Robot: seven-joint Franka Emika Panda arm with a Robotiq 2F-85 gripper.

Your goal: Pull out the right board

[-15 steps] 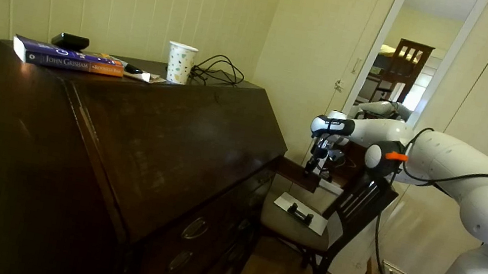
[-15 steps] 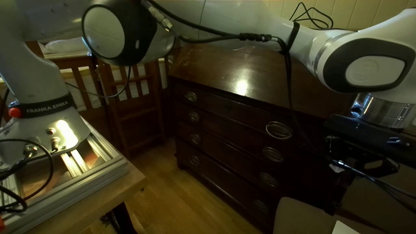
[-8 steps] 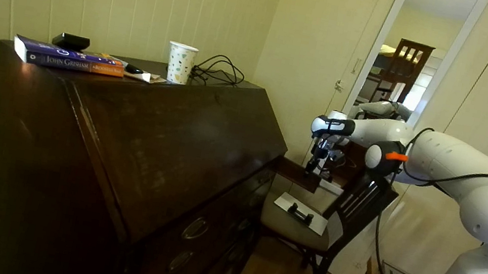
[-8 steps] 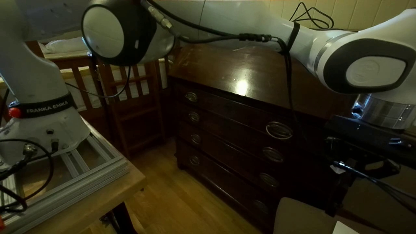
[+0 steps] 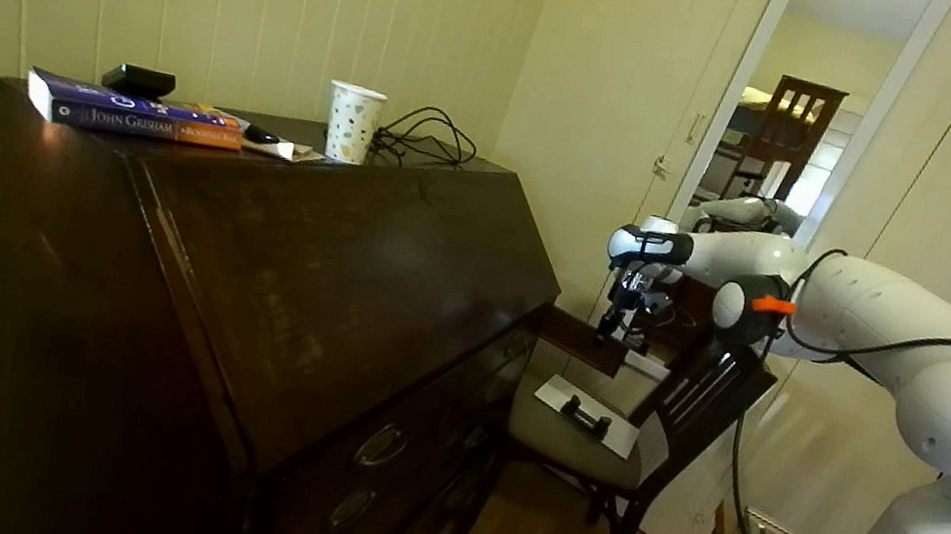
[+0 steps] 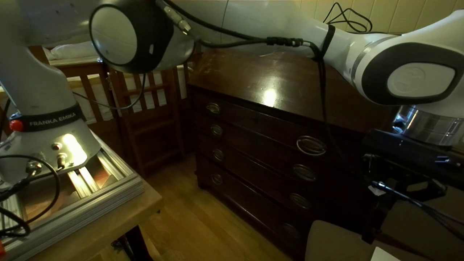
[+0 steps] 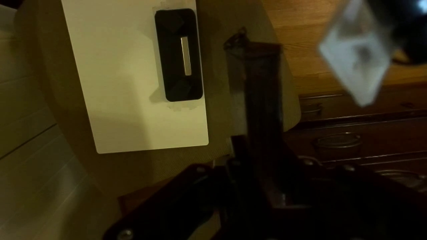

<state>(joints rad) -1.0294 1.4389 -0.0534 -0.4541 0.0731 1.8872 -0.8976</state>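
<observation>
The right board is a narrow dark-brown bar sticking out from the far front corner of the desk, above a chair seat, in an exterior view. It also shows in the wrist view, running away from the jaws. My gripper is at the board's outer part. In the wrist view my gripper has its fingers on both sides of the board, closed on it; the right finger is very dark. In an exterior view my gripper hangs at the right, where its fingertips and the board are hard to make out.
The dark desk has a slanted lid and drawers with oval handles. A chair stands under the board. On its seat lies a white plate with a black handle. A book and a cup stand on top.
My gripper and the board's outer end have shifted very slightly outward, away from the desk, together. The rest has not moved.
</observation>
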